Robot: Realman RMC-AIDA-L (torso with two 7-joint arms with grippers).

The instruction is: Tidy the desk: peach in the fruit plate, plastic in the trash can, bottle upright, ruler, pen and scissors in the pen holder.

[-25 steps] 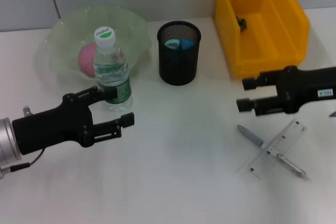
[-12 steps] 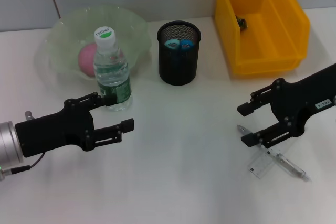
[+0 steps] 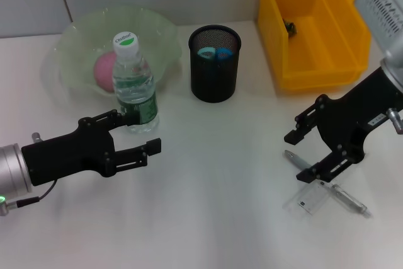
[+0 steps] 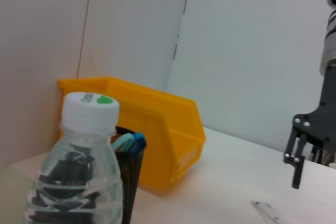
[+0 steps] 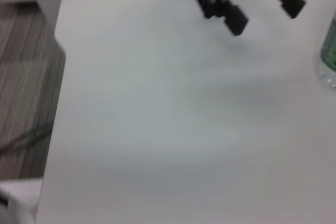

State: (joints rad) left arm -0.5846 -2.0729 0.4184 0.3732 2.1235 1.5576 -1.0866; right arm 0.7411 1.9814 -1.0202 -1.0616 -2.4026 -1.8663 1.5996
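The clear water bottle point(image 3: 133, 86) stands upright in front of the green fruit plate point(image 3: 75, 36), which holds the pink peach point(image 3: 104, 67). My left gripper point(image 3: 136, 132) is open and empty just in front of the bottle, not touching it. The black mesh pen holder point(image 3: 215, 74) holds blue scissors handles point(image 3: 214, 53). My right gripper point(image 3: 298, 155) is open, pointed down over the pen point(image 3: 301, 163) and the clear ruler point(image 3: 312, 200), which lie crossed on the table. The left wrist view shows the bottle point(image 4: 79, 171), the pen holder point(image 4: 129, 182) and the right gripper point(image 4: 300, 157).
The yellow bin point(image 3: 343, 29) stands at the back right with a small dark item point(image 3: 289, 27) inside. The right wrist view shows the left gripper point(image 5: 265, 14) far off, the table's edge and the floor point(image 5: 26, 77) beyond it.
My right gripper has swung down and tilted over the pen and ruler, now covering part of them. My left gripper has stayed nearly still beside the bottle.
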